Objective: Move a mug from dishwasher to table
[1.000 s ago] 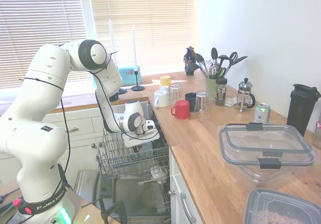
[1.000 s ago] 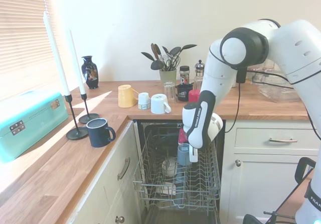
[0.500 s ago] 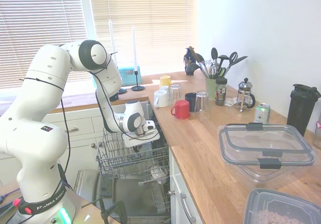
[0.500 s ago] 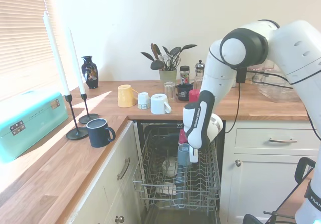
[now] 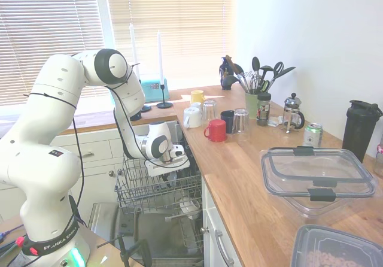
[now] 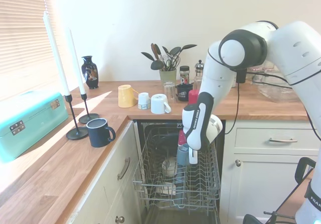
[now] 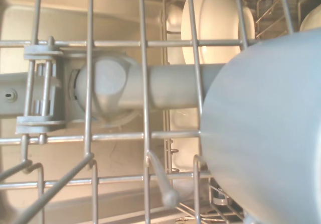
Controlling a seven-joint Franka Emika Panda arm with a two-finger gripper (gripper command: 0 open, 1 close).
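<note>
The blue-grey mug (image 6: 182, 152) rests in the upper wire rack (image 6: 160, 179) of the open dishwasher (image 5: 157, 190). My gripper (image 6: 188, 156) points down over the rack and is shut on the mug's rim. The same mug (image 7: 266, 133) fills one side of the wrist view, with rack wires and white dishes beneath it. In the first exterior view my wrist (image 5: 160, 150) hides the mug. The wooden table (image 5: 239, 177) runs along the side of the dishwasher, and its front edge (image 6: 266, 114) passes behind my arm.
A red mug (image 5: 216, 130), white mugs (image 5: 191, 117), glasses and a utensil jar (image 5: 252, 102) stand on the table beside the dishwasher. A clear lidded container (image 5: 317, 174) sits further along. A dark navy mug (image 6: 99, 132) and candlesticks (image 6: 75, 128) stand on the neighbouring counter.
My gripper has come down a little, so it is slightly lower above the rack than a second ago.
</note>
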